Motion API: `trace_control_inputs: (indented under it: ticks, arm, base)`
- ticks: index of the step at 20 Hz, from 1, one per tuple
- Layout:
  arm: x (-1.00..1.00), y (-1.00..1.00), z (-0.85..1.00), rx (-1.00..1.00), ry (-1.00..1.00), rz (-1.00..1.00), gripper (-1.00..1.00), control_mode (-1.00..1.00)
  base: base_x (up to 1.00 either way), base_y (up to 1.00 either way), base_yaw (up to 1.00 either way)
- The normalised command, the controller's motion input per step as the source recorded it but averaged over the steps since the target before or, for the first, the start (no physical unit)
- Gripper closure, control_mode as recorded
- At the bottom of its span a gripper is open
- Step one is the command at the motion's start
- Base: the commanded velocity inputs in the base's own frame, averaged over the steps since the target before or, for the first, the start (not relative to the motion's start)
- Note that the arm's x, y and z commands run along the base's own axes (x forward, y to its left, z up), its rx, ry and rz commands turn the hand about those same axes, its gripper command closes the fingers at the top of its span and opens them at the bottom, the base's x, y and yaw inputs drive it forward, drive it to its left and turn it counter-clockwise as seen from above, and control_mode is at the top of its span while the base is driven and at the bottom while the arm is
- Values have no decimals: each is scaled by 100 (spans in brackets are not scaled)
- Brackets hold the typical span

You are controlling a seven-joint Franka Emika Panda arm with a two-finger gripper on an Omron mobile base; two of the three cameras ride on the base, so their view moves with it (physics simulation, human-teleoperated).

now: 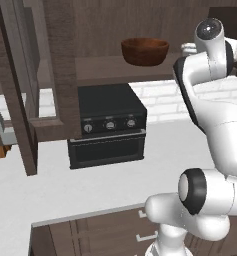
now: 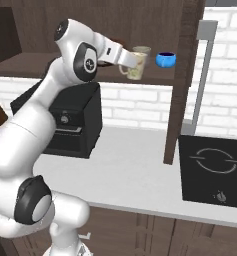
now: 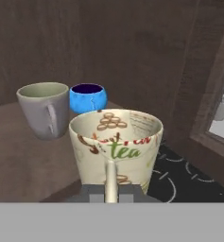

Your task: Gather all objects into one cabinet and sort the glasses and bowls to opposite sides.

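My gripper [image 3: 111, 191] is shut on the handle of the cream mug [image 3: 116, 146] printed "tea", holding it upright at the front edge of the dark wood cabinet shelf [image 3: 19, 160]. Beyond it on the shelf stand the grey-green mug [image 3: 43, 109] and, a little apart from it, the small blue bowl [image 3: 88, 98]. From the right base view, the gripper [image 2: 126, 61] holds the cream mug [image 2: 136, 71], with the grey-green mug [image 2: 142, 50] partly behind it and the blue bowl [image 2: 165, 60] to the right. The brown wooden bowl [image 1: 145, 51] sits further left on the shelf [image 1: 105, 67].
A black oven box [image 1: 107, 125] stands on the white counter [image 1: 90, 190] under the shelf. The cabinet's side panel [image 2: 182, 75] rises just right of the blue bowl. A black cooktop [image 2: 212, 167] lies at the right. A tall cabinet door [image 1: 17, 100] hangs open at the left.
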Motion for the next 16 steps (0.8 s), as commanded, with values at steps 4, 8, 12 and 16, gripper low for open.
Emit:
trace_control_inputs:
  ticks: [4,8,12,16]
  arm:
    - [47,-37,-10,0,0,0,100,-100]
    - [34,-35,-18,-2,0,0,100,-100]
    - [25,-31,-21,-4,0,0,100,-100]
    - [37,-24,-4,-1,0,0,100,-100]
  base:
    - [0,0,0]
    - [0,0,0]
    - [0,0,0]
    - [0,0,0]
